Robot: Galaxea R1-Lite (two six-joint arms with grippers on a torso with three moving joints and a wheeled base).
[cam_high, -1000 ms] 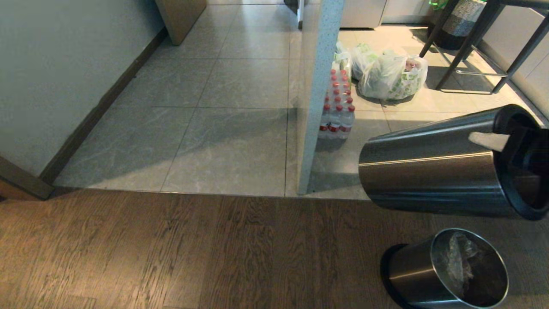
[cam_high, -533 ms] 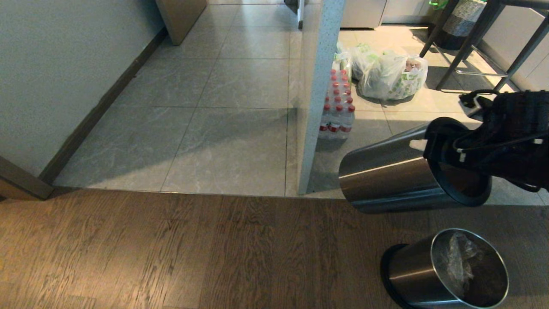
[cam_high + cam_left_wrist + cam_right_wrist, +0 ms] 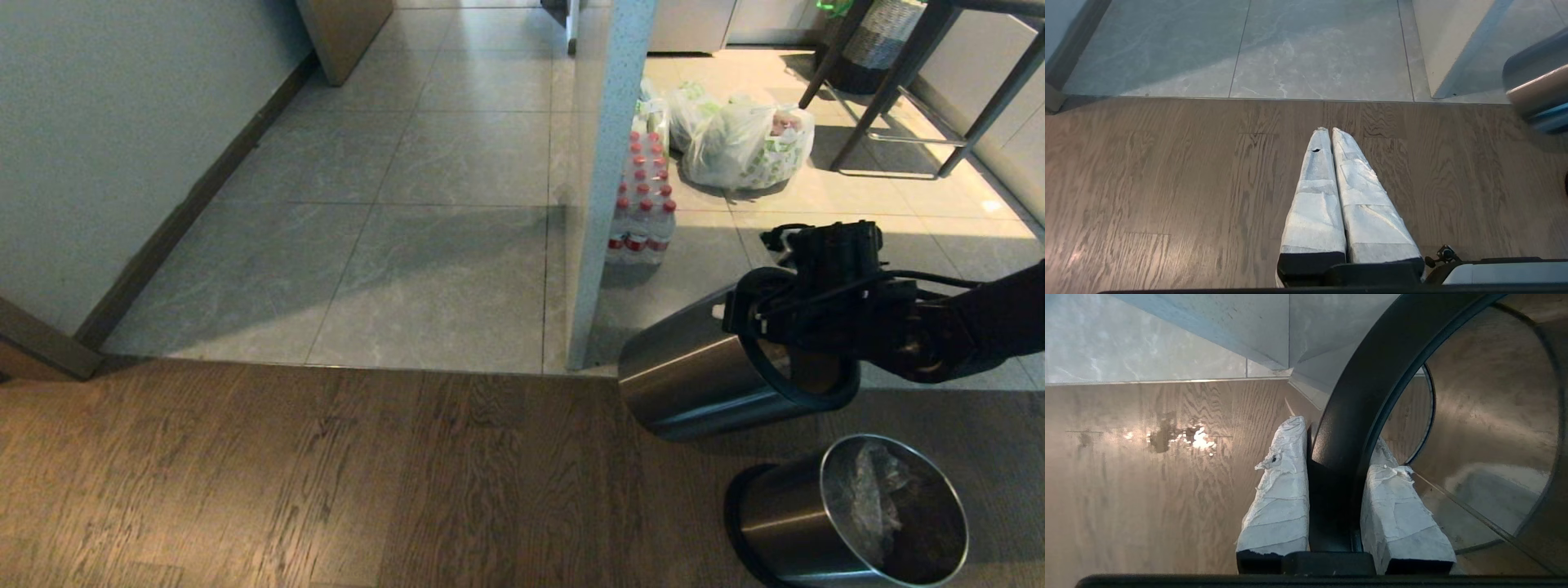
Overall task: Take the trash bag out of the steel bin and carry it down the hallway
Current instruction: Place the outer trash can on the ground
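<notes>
The steel bin (image 3: 784, 514) stands on the wooden floor at the lower right of the head view, on a black base ring. The crinkled, translucent trash bag (image 3: 873, 498) lies inside it. Just beyond the bin, my right gripper (image 3: 755, 314) (image 3: 1338, 433) is shut on the black rim (image 3: 1363, 375) of a second steel cylinder (image 3: 702, 367). It holds that cylinder tilted on its side, low over the floor. My left gripper (image 3: 1329, 130) is shut and empty over bare wooden floor, and does not show in the head view. The hallway is in view.
A white partition edge (image 3: 608, 180) rises just left of the held cylinder. A pack of red-capped bottles (image 3: 645, 212) and white bags with green print (image 3: 743, 143) sit behind it. Black table legs (image 3: 898, 90) stand at the back right. A wall with a dark baseboard (image 3: 188, 212) runs along the left.
My right arm has come into the head view. It has carried the held cylinder down and to the left, closer to the floor. The steel bin and its bag have not moved.
</notes>
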